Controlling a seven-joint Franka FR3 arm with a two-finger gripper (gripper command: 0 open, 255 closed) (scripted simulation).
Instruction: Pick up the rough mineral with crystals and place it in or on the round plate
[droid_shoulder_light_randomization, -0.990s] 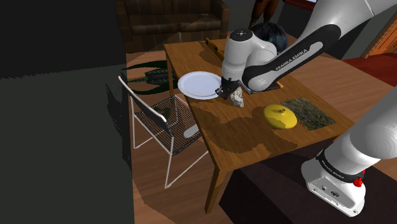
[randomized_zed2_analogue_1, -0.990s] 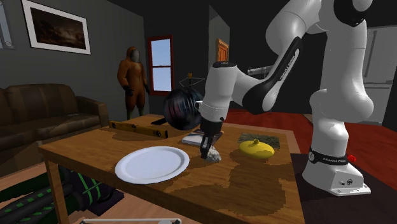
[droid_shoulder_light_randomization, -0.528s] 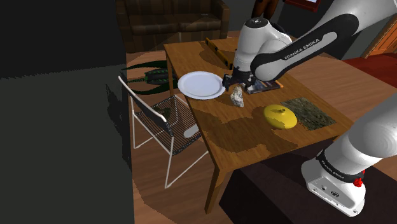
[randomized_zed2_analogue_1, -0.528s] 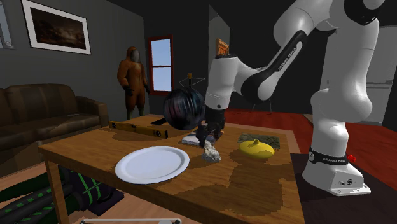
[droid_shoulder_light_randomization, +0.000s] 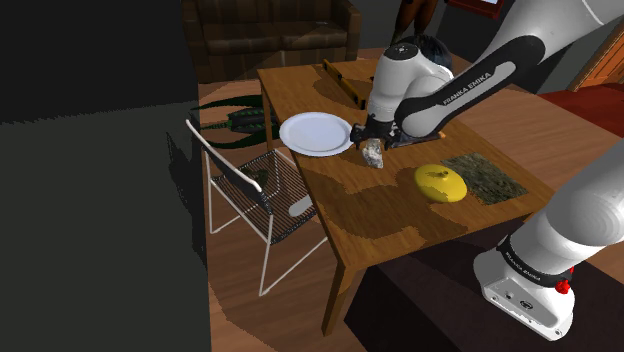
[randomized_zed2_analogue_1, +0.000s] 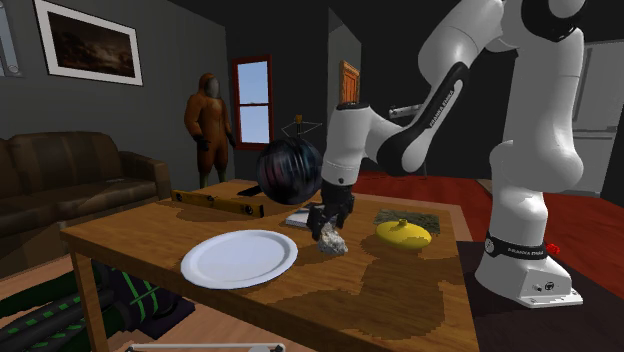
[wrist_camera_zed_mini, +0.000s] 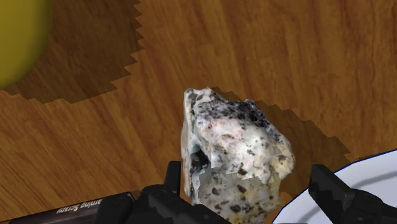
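A rough white rock speckled with black (droid_shoulder_light_randomization: 373, 153) lies on the wooden table (droid_shoulder_light_randomization: 385, 215), just beside the round white plate (droid_shoulder_light_randomization: 315, 133). My black gripper (droid_shoulder_light_randomization: 369, 139) hangs directly over the rock, open. In the wrist view the rock (wrist_camera_zed_mini: 232, 149) sits between the two spread fingers (wrist_camera_zed_mini: 173, 180), close against one and well apart from the other. The plate's rim (wrist_camera_zed_mini: 375, 167) shows just past that other finger. From the second exterior view the gripper (randomized_zed2_analogue_1: 326, 222) points down at the rock (randomized_zed2_analogue_1: 333, 241), with the plate (randomized_zed2_analogue_1: 240, 258) nearer the camera.
A yellow rounded object (droid_shoulder_light_randomization: 441, 183) and a dark mat (droid_shoulder_light_randomization: 486, 178) lie on the table toward the stand. A dark ball (randomized_zed2_analogue_1: 288, 171), a flat book (randomized_zed2_analogue_1: 302, 217) and a long level (randomized_zed2_analogue_1: 215, 202) occupy the far side. A wire chair (droid_shoulder_light_randomization: 255, 190) stands by the table.
The gripper was shut beside the rock on its plate side. It lifted, opened wide, shifted over the rock and has come down around it. The rock has stayed in place.
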